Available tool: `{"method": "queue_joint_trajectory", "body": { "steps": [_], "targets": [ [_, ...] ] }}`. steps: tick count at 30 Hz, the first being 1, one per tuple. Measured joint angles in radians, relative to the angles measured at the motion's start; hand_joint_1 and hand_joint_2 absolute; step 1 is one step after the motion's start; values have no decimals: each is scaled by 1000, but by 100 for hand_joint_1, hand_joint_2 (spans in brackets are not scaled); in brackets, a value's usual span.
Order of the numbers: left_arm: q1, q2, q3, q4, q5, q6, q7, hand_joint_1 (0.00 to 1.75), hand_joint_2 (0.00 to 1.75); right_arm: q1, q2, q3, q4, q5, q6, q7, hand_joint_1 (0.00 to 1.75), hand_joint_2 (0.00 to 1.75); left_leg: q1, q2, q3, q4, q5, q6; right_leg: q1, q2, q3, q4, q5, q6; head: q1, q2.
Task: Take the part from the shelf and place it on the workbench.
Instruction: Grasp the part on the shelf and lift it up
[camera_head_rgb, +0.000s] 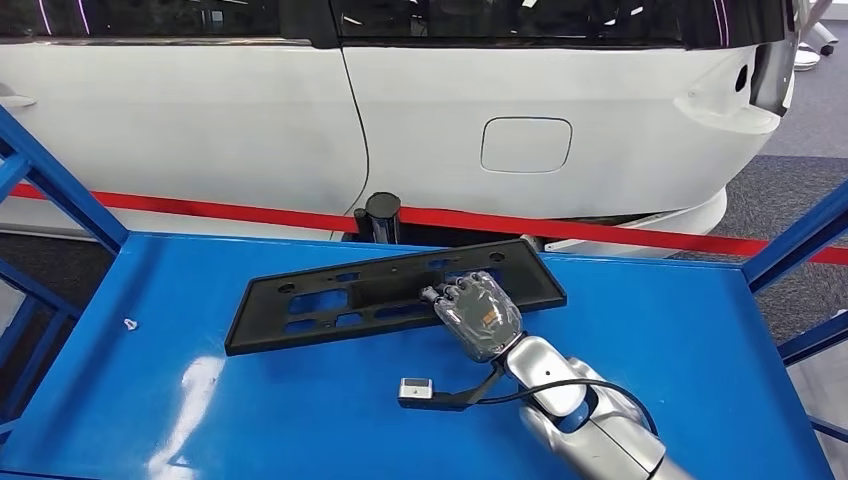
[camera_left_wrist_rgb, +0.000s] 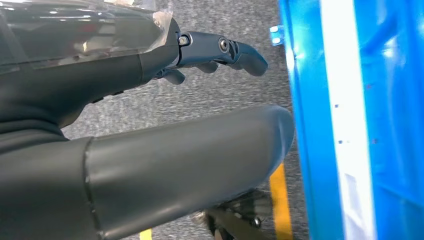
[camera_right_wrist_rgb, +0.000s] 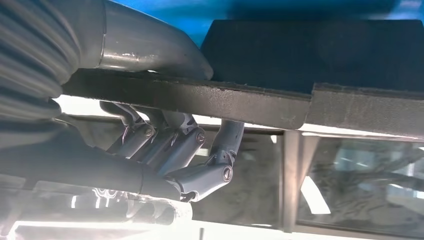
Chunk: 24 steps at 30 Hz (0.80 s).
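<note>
Head view: a long black plastic part (camera_head_rgb: 395, 293), a flat plate with cut-out slots and holes, is held slightly askew above a blue shelf (camera_head_rgb: 650, 350), its far long edge close to the back rim. The right hand (camera_head_rgb: 478, 312) rests over the near long edge of the part, towards its right half, fingers reaching onto the top face. In the right wrist view the edge of the part (camera_right_wrist_rgb: 240, 100) runs between the thick thumb (camera_right_wrist_rgb: 155, 47) on one face and the darker fingers (camera_right_wrist_rgb: 200, 175) curled under the other, so the hand appears to be gripping the plate by its edge. The part has left the shelf surface, though in the head view it looks flat on the blue top.

The left hand (camera_left_wrist_rgb: 220, 52) hangs beside the blue frame (camera_left_wrist_rgb: 345, 125) over grey carpet, holding nothing, its fingers partly curled.

Behind the shelf stands a white car (camera_head_rgb: 430, 130), with a red barrier tape strung along it.

As for progress, I judge the task to be at its start: the grasp seems made and the lift begun, but the carry and the setting down on the workbench are left. No workbench can be picked out from here.
</note>
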Motion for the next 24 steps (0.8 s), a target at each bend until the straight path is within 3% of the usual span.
{"method": "queue_joint_trajectory", "body": {
  "steps": [1,3,5,7,14,21,24],
  "targets": [
    [0,1,0,0,-1,-3,-4,0,0,6,-2,-10,-8,-1,-1,1,175,175,1,1,18,-64,42,2,3,1,5,2,-5,5,0,0],
    [-1,1,0,0,-4,-7,-12,0,87,14,-6,-31,-25,-2,-5,3,175,175,0,2,39,-133,81,11,11,1,8,5,-12,13,2,0],
    [-1,-1,0,0,-7,-8,-15,0,175,21,-9,-50,-40,-6,-11,4,175,175,-3,0,40,-139,84,18,14,1,8,6,-17,12,4,0],
    [0,-1,0,0,-11,-10,-20,0,175,30,-13,-66,-54,-16,-20,3,175,175,-6,-1,40,-139,85,20,13,0,9,6,-16,10,4,0],
    [-1,0,-2,0,-26,-6,-32,0,175,68,-26,-141,-146,-123,-70,-35,175,175,-10,-1,40,-138,80,29,10,-1,11,2,-16,20,3,0],
    [-1,0,-2,0,-30,15,-2,0,175,152,-25,-282,-363,-643,-129,-244,175,175,-8,-1,40,-139,77,30,10,-1,11,2,-19,26,3,0],
    [-1,-1,-2,0,-30,15,4,0,175,175,-26,-324,-428,-726,-128,-278,175,175,-8,-1,42,-141,77,30,10,-1,11,2,-20,27,3,0]
  ]
}}
